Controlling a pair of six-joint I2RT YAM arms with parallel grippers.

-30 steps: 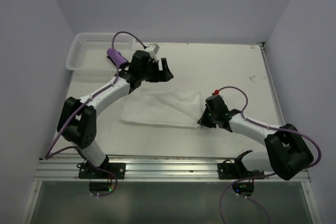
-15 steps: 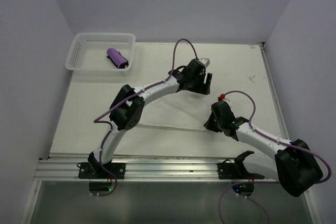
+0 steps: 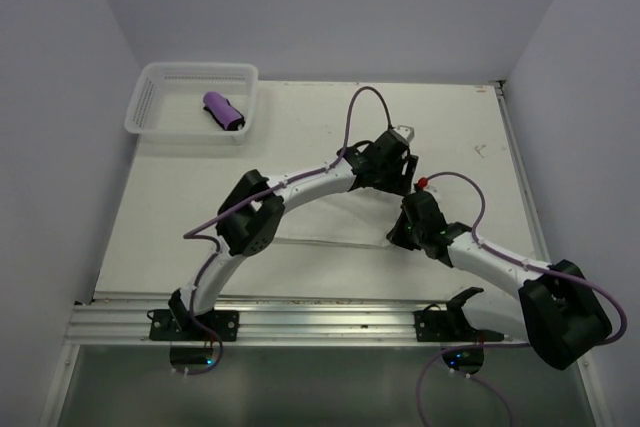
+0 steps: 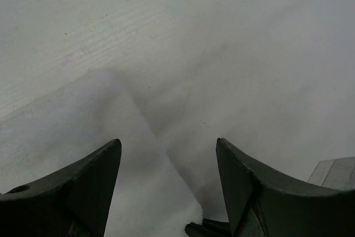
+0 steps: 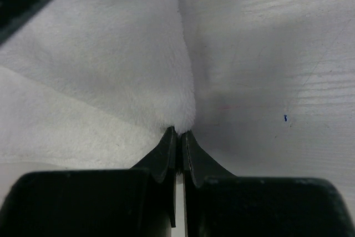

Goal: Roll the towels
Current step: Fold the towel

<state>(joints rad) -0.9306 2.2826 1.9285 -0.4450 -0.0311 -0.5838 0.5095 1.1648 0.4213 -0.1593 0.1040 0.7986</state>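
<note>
two arms are meeting over one white towel (image 5: 100, 43) while one purple towel (image 3: 224, 112) is sitting in a basket (image 3: 143, 107)
the right gripper (image 5: 179, 132) is pressing its two fingers fully together on a corner of the white towel, which is lying flat on the table (image 3: 470, 127) near the middle, partly under the left arm. the left gripper (image 4: 167, 142) is hovering just beside the right one, its two fingers standing wide apart and holding nothing, with a towel edge showing below the gap. the single purple towel is lying rolled inside the single basket at the table's far left corner, well apart from both grippers.
</note>
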